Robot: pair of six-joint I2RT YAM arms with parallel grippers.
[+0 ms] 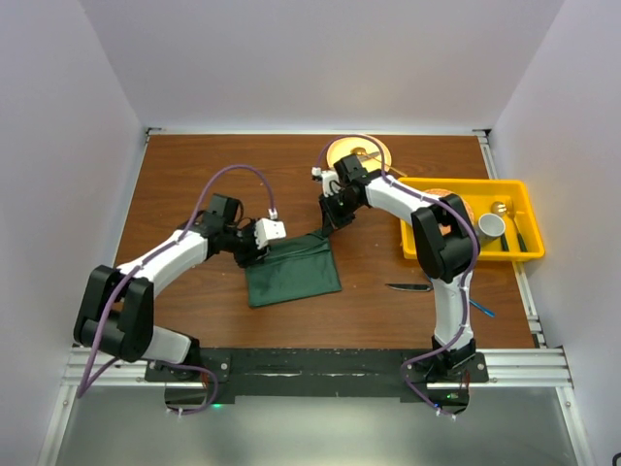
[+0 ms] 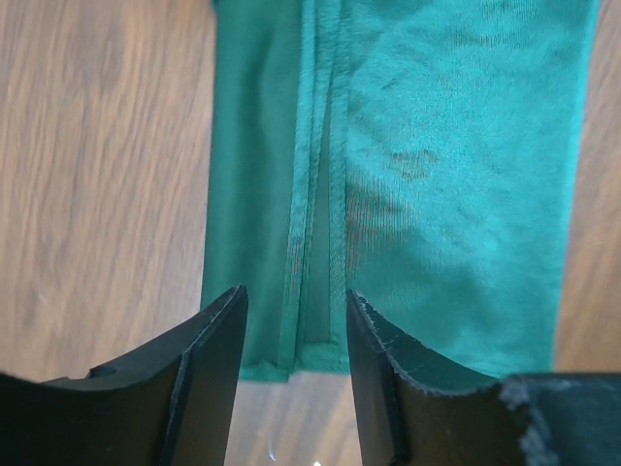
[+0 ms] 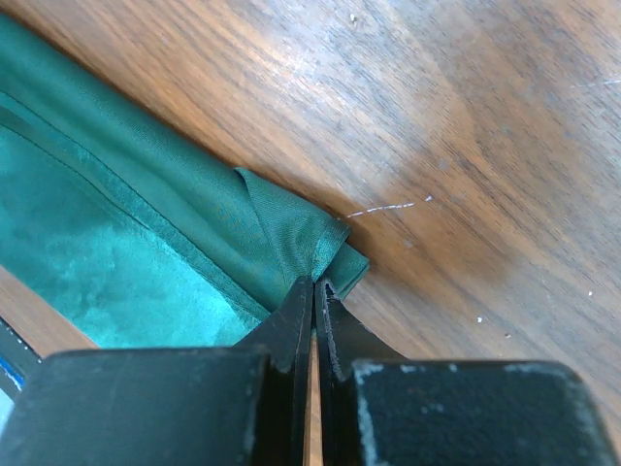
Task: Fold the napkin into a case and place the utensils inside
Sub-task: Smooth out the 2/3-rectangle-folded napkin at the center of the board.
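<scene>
The dark green napkin (image 1: 291, 274) lies folded in a rectangle at the table's middle. My left gripper (image 1: 256, 249) stands open at its left end. In the left wrist view the left gripper (image 2: 296, 313) has its fingers either side of a doubled hem on the napkin (image 2: 446, 194), gripping nothing. My right gripper (image 1: 330, 219) is shut on the napkin's far right corner, and the cloth (image 3: 146, 243) bunches at the right gripper (image 3: 315, 283). The dark-handled knife (image 1: 408, 287) and the blue fork (image 1: 482, 310) lie on the wood to the right.
A yellow plate (image 1: 357, 152) sits at the back behind the right arm. A yellow tray (image 1: 519, 199) at the right holds a cup (image 1: 492, 226) and other items. Bare wood lies to the napkin's left and in front of it.
</scene>
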